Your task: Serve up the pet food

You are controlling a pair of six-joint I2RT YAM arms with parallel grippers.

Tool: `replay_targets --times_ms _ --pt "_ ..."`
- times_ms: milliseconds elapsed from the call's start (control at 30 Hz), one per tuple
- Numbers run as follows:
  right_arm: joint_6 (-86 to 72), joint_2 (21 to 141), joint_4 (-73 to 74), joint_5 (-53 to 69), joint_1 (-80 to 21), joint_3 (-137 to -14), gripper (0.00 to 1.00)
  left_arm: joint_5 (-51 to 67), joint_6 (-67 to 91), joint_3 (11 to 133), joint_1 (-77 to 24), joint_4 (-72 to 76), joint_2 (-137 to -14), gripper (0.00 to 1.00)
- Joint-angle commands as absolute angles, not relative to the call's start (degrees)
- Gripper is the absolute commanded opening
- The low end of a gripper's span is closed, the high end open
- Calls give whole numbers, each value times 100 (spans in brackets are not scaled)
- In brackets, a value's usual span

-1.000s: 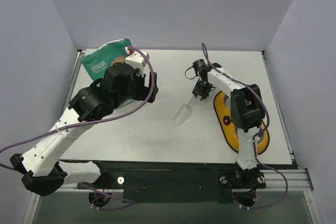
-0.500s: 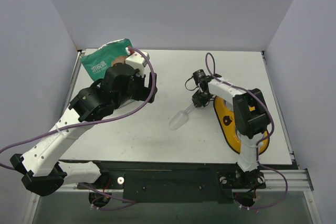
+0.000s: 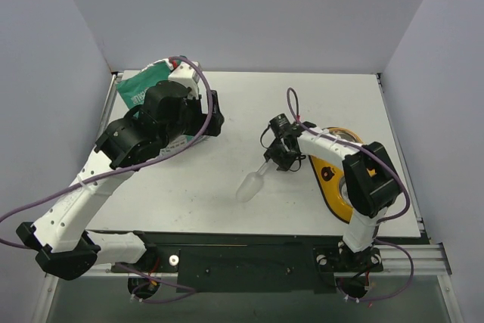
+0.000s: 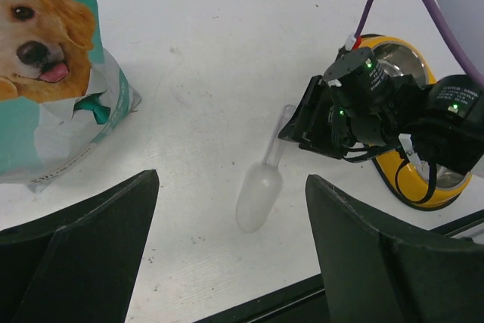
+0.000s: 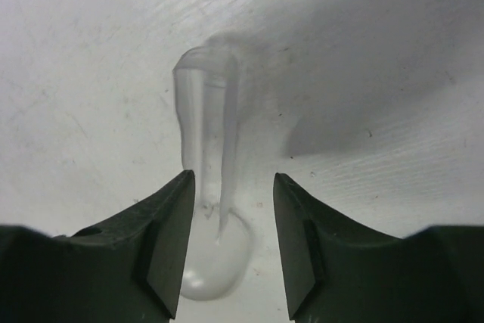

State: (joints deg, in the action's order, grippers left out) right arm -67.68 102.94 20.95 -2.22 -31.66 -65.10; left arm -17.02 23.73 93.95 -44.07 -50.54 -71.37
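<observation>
No pet food shows in any view. The clear plastic scoop (image 3: 252,181) lies on the table, bowl end toward the near left. My right gripper (image 3: 274,159) is open, its fingers either side of the scoop's handle (image 5: 208,111), with a gap on the right side. It also shows in the left wrist view (image 4: 302,126), at the end of the scoop's (image 4: 259,191) handle. My left gripper (image 4: 231,179) is open wide and empty above the table, just right of the teal-green bag (image 3: 140,87) with the dog picture (image 4: 45,73).
A yellow pet bowl (image 3: 330,179) with a steel inside sits at the right, under my right arm; it also shows in the left wrist view (image 4: 393,179). The table's near edge (image 4: 249,304) is close below the scoop.
My right gripper moved left and toward the near edge, sliding the scoop along the table, and its jaws now stand apart. My left arm shifted slightly toward the back.
</observation>
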Motion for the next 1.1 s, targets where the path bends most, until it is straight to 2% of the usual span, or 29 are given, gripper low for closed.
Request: replay_targets --times_ms 0,100,167,333,433,567,700,867,1067 --pt "-4776 9747 2126 770 -3243 -6390 45 -1468 3023 9809 -4193 -5273 -7146 89" --pt "-3598 9345 2390 879 -3243 -6162 54 -1468 3295 9809 -4052 -5291 -7058 89" --pt "-3088 9054 2373 949 -3234 -6047 57 -1547 3479 9852 -3947 -5361 -7014 89" --pt "-1936 8684 2057 704 -3567 -6213 58 -1801 3472 10124 -3753 -5519 -6978 89" --pt "-1163 8937 1942 467 -3726 -6494 58 -1916 3323 10484 -3630 -5869 -7118 89" --pt "-791 9711 2398 379 -3779 -7617 56 -1977 3261 10810 -3612 -6239 -7198 89" --pt "-1116 10449 2874 18 -3788 -8471 51 -1986 3305 10732 -3612 -6275 -7049 89" --pt "-1984 11064 3277 -782 -3771 -8990 42 -1872 3261 10591 -3612 -6179 -7049 89" --pt "-2206 11548 3550 -475 -3735 -9457 36 -1758 3086 10450 -3604 -5819 -7119 89"
